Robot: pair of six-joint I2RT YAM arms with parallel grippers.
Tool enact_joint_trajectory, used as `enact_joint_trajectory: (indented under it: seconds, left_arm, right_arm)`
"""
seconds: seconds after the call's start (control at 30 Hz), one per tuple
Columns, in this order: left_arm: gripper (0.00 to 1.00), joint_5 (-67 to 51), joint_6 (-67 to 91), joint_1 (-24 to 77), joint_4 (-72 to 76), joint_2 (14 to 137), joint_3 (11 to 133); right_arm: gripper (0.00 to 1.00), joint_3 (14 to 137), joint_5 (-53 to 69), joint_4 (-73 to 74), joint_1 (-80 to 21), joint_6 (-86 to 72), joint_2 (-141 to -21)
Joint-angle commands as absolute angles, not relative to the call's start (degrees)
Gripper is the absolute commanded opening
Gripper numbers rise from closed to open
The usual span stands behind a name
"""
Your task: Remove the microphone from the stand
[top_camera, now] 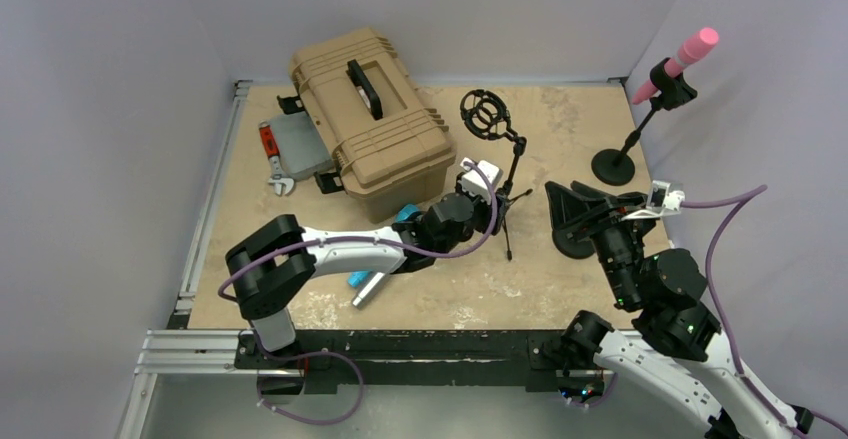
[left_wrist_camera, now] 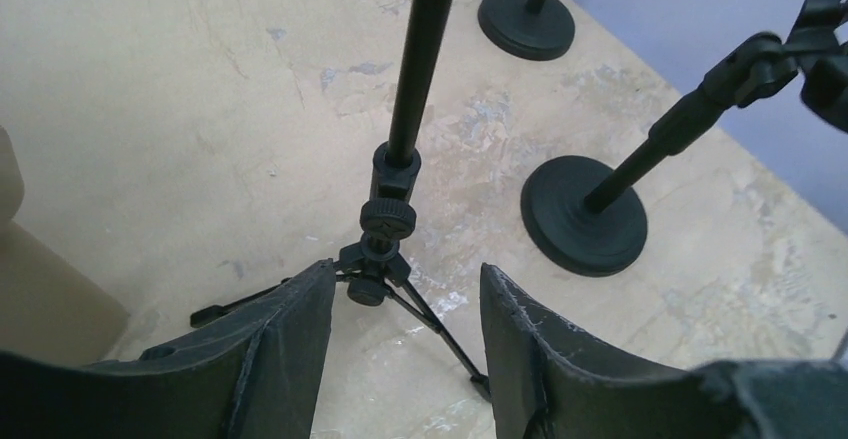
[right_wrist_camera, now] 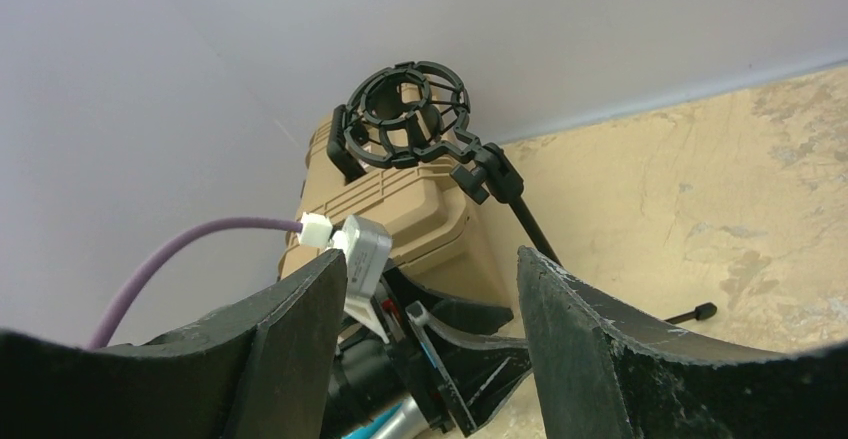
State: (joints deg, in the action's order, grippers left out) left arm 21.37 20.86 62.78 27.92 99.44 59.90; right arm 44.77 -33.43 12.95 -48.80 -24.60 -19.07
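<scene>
A pink microphone (top_camera: 692,51) sits tilted in the clip of a round-based stand (top_camera: 613,166) at the far right. A silver and blue microphone (top_camera: 368,286) lies on the table under my left arm; its end shows in the right wrist view (right_wrist_camera: 402,423). A tripod stand (top_camera: 510,174) carries an empty black shock mount (top_camera: 485,113), also in the right wrist view (right_wrist_camera: 405,114). My left gripper (top_camera: 498,205) is open and empty, its jaws either side of the tripod's hub (left_wrist_camera: 385,227). My right gripper (top_camera: 566,212) is open and empty, just right of the tripod.
A tan hard case (top_camera: 370,119) stands at the back left with a grey tool (top_camera: 290,149) beside it. A second round stand base (left_wrist_camera: 585,215) sits under my right gripper. Purple walls close in the back and right.
</scene>
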Motion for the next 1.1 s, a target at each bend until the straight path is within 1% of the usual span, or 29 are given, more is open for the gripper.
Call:
enact_joint_trajectory:
  seconds: [0.0,0.13,0.5,0.57,0.7,0.83,0.9,0.97,1.07]
  left_arm:
    - [0.51,26.67,7.79,63.46,32.64,101.16,62.58]
    - [0.45,25.18,4.42,63.54,32.97,103.12,64.07]
    - [0.44,23.24,3.24,63.50,31.74,107.38,68.15]
    - [0.42,23.46,3.08,63.53,31.64,107.67,68.64]
    - [0.33,23.72,3.07,63.38,30.51,108.27,69.66]
    - [0.18,23.27,4.56,63.13,29.76,108.18,69.68]
    - [0.08,22.35,7.35,62.30,27.65,107.96,70.16]
    - [0.01,20.92,12.44,60.94,25.78,107.31,70.23]
    - [0.00,17.67,20.80,58.95,23.35,106.11,69.69]
  right_arm:
    - [0.62,44.82,-32.87,12.60,-48.87,-25.31,-19.27]
    - [0.62,44.74,-33.13,12.74,-48.87,-25.37,-19.08]
    - [0.62,44.56,-33.09,12.92,-48.87,-25.32,-18.89]
    - [0.62,44.48,-33.17,12.99,-48.89,-25.44,-18.73]
    - [0.62,44.47,-33.20,13.07,-48.87,-25.41,-18.48]
    - [0.62,44.48,-33.22,13.16,-48.91,-25.42,-18.45]
    - [0.62,44.52,-33.20,13.24,-48.87,-25.43,-18.43]
    - [0.62,44.50,-33.18,13.33,-48.87,-25.40,-18.37]
    - [0.62,44.38,-33.22,13.33,-48.87,-25.49,-18.38]
